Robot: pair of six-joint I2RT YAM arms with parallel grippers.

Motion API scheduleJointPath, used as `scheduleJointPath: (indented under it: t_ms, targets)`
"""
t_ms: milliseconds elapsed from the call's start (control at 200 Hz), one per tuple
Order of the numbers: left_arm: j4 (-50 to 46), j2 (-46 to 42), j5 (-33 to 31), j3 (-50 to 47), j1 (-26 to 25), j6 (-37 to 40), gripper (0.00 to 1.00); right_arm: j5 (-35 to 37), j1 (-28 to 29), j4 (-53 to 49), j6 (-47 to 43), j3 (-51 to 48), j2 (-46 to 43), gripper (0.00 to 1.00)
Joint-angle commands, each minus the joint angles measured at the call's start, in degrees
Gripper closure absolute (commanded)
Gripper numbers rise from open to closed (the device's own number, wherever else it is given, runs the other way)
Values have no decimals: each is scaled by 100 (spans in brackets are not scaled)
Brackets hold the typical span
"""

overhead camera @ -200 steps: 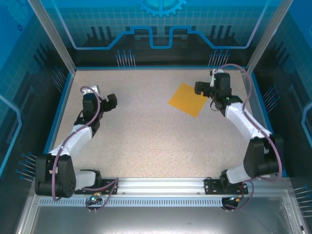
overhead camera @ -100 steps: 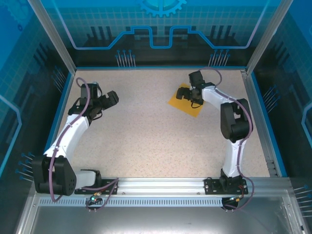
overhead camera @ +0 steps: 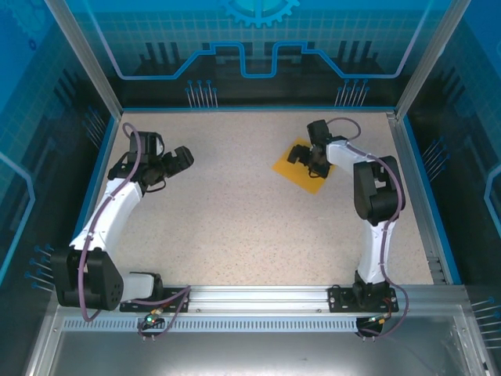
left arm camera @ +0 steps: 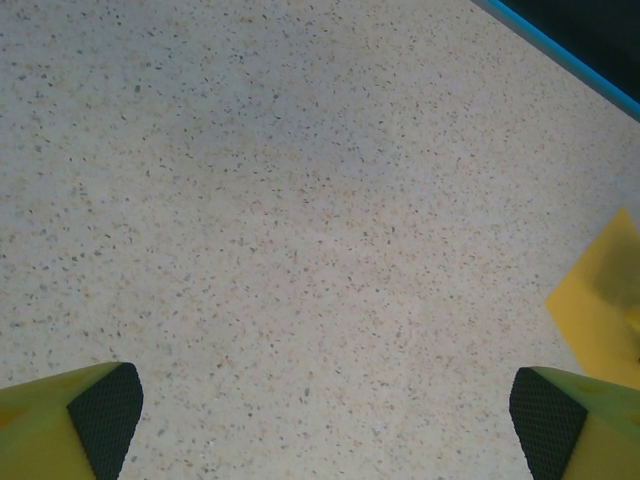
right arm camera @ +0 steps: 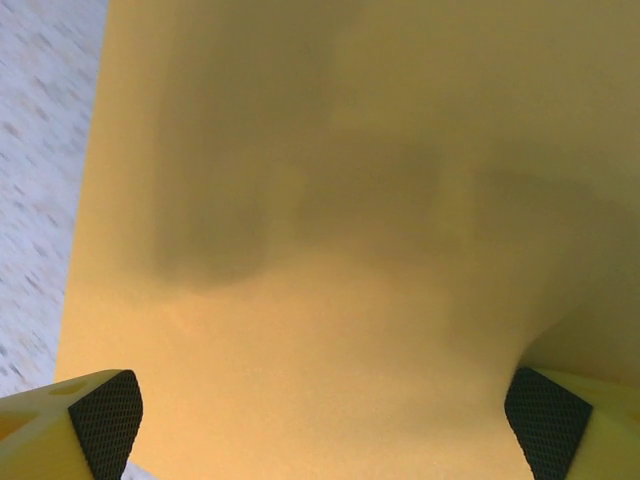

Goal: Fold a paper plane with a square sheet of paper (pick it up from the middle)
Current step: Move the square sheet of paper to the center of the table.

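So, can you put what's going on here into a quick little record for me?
Item: orange-yellow square sheet of paper, flat, unfolded
Where: far right part of the speckled table
Right fingers: open, low over the sheet
Left fingers: open, over bare table, holding nothing
Folding: not begun

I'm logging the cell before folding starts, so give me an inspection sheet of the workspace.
Surface: speckled beige table, flat.
Job's things: square sheet of paper, orange-yellow, lying flat and unfolded at far right of centre.
Clutter: nothing seen.
Grippers: left gripper open, over the table at far left; right gripper open, low over the sheet's middle, contact unclear.
Cables: purple cables run along both arms, clear of the paper.
Surroundings: blue panel walls; aluminium rail at the near edge.
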Motion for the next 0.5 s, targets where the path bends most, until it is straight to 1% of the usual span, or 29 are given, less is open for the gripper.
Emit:
scheduleJointPath:
  t_ms: [0, 165, 265, 320, 380, 415, 495]
  targets:
    - [-277, -140, 337, 167, -23, -321, 2, -55, 204, -855, 587, -753, -353, 1]
    - [-245, -161, 550, 145, -23, -274, 2, 15, 960, -979, 1325, -1976, -1137, 1]
    - [-285, -159, 590, 159, -23, -208, 2, -309, 1527, -901, 1731, -2420, -1357, 1]
    - [-306, -167, 568, 186, -23, -183, 2, -693, 1695, -939, 1620, -2484, -1396, 1]
    - [-320, -201, 561, 170, -23, -156, 2, -935, 1677, -960, 1349, -2497, -1566, 1]
    - [-316, -216, 565, 156, -23, -157, 2, -841, 1637, -1061, 1111, -2424, -1719, 1]
    - [-311, -243, 596, 137, -23, -156, 1, -377, 1482, -1496, 374, -1997, -1997, 1]
